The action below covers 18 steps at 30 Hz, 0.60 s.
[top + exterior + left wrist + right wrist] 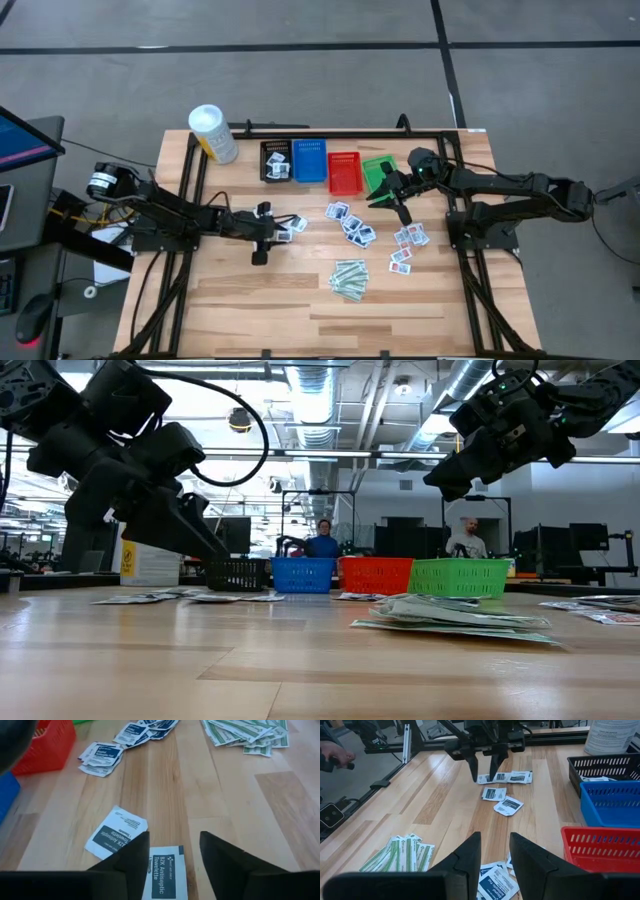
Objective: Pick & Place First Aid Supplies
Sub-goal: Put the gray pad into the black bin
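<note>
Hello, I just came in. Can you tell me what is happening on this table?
Two robot arms are sorting first aid packets into small baskets. The left gripper hangs open above a few packets on the table, holding nothing. The right gripper hovers near the green basket, over another cluster of packets. Some packets already lie in the black basket. Most packets and the green strips are still on the table.

The left hand (262,240) hangs low with its fingers (131,861) apart and holds nothing. The right hand (391,197) is raised, its fingers (465,856) a little apart.
</note>
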Available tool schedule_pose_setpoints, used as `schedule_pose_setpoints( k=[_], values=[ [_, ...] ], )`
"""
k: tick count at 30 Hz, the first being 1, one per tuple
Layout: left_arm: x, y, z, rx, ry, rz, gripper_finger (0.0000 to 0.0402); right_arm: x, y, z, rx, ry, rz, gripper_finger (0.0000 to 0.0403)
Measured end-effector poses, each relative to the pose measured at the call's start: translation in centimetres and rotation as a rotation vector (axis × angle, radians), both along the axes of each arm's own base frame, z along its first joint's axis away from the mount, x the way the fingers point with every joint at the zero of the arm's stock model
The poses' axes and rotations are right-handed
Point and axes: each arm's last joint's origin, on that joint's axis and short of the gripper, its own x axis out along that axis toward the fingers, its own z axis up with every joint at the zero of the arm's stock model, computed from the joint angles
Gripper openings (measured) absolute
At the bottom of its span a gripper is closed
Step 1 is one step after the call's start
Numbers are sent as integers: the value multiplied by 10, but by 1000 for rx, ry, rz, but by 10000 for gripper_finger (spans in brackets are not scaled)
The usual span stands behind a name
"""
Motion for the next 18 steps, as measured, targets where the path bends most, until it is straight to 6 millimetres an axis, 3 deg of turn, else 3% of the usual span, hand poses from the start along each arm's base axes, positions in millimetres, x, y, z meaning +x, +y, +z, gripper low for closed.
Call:
schedule_pose_setpoints(
  k=[9, 18],
  values=[
    [1, 0, -28, -10, 135, 29, 183, 0, 0, 0, 0, 1, 0, 98],
    [4, 0, -43, 5, 173, 46, 182, 0, 0, 0, 0, 1, 0, 98]
  ],
)
